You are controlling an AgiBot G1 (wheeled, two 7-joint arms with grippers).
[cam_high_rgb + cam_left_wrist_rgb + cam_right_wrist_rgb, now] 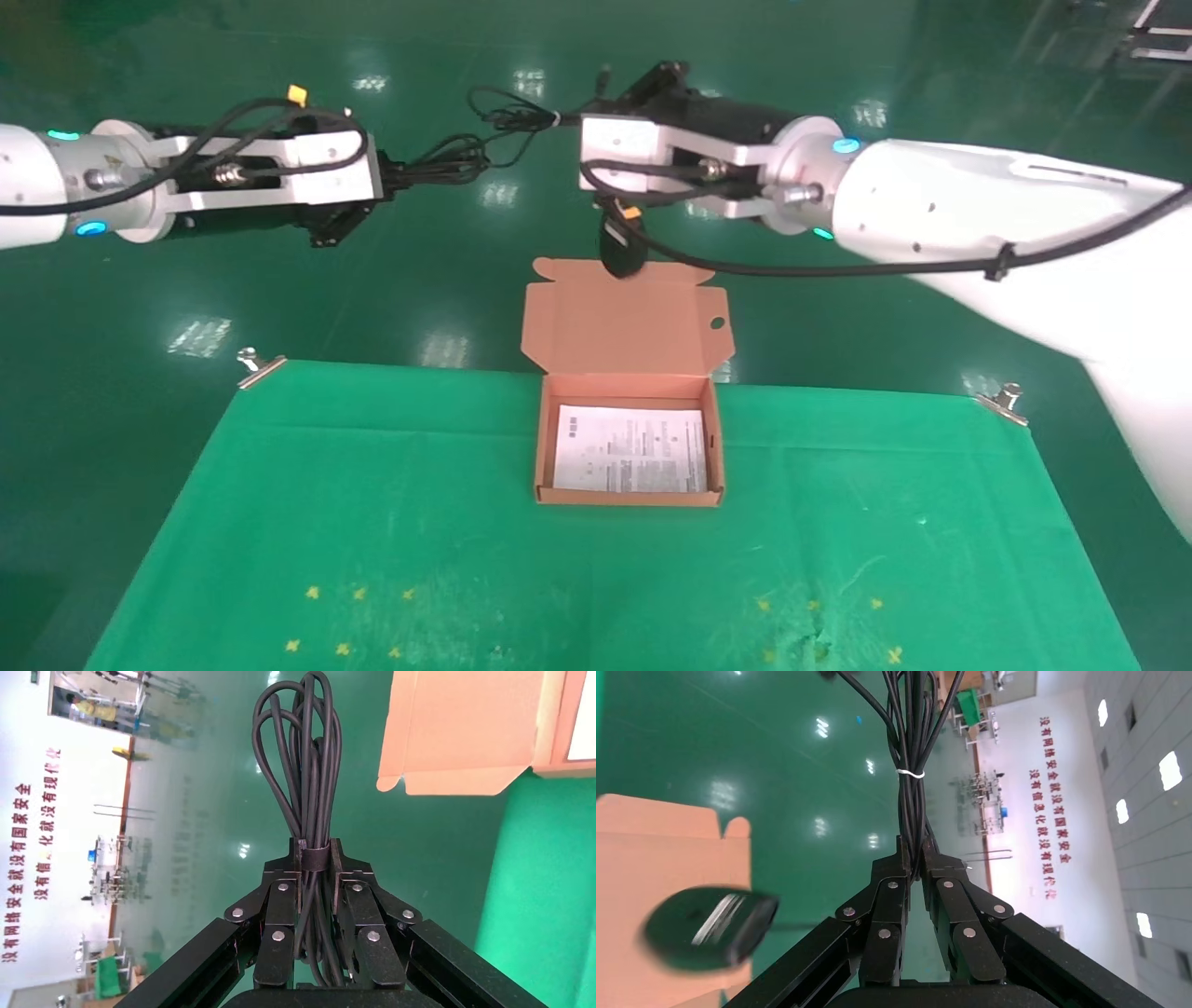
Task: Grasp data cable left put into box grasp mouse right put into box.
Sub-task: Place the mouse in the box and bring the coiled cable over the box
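Two arms: we are holding both raised beyond the far edge of the tabletop (279, 485), left tool (396, 177) and right tool (573, 121) facing each other across a gap.
Left tool: we are clamping its fingers (281, 910) shut on the data cable (306, 755), the loops sticking out past the fingertips toward the right arm.
Right tool: we are pinching the mouse's bundled cord (910, 755) between closed fingers (888, 903); the mouse (618, 247) itself is dangling below on its cord.
Box: the box (629, 499) is sitting open on the tabletop's far middle, flap lid (624, 317) folded back away from us, a printed sheet (631, 449) lying flat inside.
Key relation: the box is lying below and nearer to the body than both tools, roughly in line with the right tool's fingertips; the mouse is hanging over the far edge of the flap, not over the tray.
Judgement: the right arm seems due first, so we are expecting to bring the mouse inward and down, into the tray.
Risk: the swinging mouse may be catching the flap.
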